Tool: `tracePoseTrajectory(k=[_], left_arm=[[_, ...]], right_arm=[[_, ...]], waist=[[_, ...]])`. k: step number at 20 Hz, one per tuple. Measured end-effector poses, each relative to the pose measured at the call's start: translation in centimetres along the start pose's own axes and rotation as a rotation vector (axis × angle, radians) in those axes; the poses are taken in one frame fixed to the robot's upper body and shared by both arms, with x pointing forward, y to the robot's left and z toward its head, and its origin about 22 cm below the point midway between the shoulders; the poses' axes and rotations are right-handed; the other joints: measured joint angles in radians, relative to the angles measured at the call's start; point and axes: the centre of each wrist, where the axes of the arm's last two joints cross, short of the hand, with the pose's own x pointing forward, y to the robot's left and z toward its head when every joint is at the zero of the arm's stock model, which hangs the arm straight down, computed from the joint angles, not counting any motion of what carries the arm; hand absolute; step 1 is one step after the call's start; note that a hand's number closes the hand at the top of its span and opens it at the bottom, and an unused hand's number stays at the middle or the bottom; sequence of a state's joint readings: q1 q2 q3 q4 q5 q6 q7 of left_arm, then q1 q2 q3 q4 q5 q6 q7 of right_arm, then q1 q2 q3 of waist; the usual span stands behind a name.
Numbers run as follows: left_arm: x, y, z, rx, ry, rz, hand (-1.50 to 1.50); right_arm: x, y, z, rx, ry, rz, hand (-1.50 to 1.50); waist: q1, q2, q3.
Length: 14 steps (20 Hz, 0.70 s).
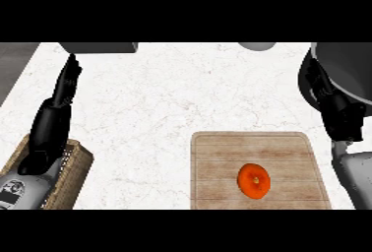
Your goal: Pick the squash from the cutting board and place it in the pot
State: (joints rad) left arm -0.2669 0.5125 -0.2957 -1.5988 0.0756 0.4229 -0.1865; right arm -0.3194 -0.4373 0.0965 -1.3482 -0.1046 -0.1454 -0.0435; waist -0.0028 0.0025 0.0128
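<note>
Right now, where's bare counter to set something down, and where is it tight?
Free: the wide marble counter between the left hand and the right hand, above the cutting board; also the strip between the wicker basket and the board. Crowded: the right edge, where the right hand sits against the pot. The squash takes the board's lower middle.

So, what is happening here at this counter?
Nothing is held yet. The round orange squash lies on the light wooden cutting board, untouched. The right hand is up beside the dark grey metal pot at the right edge. The left hand is stretched out at the left, over a woven basket.
</note>
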Motion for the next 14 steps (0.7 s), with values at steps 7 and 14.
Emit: tracePoseTrajectory(k=[7,14], left_arm=[[-3.2,2.4,2.9,0.071,0.302,-0.045,0.00],[-3.9,4.3,4.8,0.093,0.519,-0.034,0.00]], right_arm=[[-5.3,-0.8,6.7,-0.249,0.313,0.022,-1.50],[-7.8,-1.8,14.2,-0.514,0.294,0.396,-1.50]], waist=[[-0.045,-0.016,-0.013],[-0.077,-0.033,-0.001]])
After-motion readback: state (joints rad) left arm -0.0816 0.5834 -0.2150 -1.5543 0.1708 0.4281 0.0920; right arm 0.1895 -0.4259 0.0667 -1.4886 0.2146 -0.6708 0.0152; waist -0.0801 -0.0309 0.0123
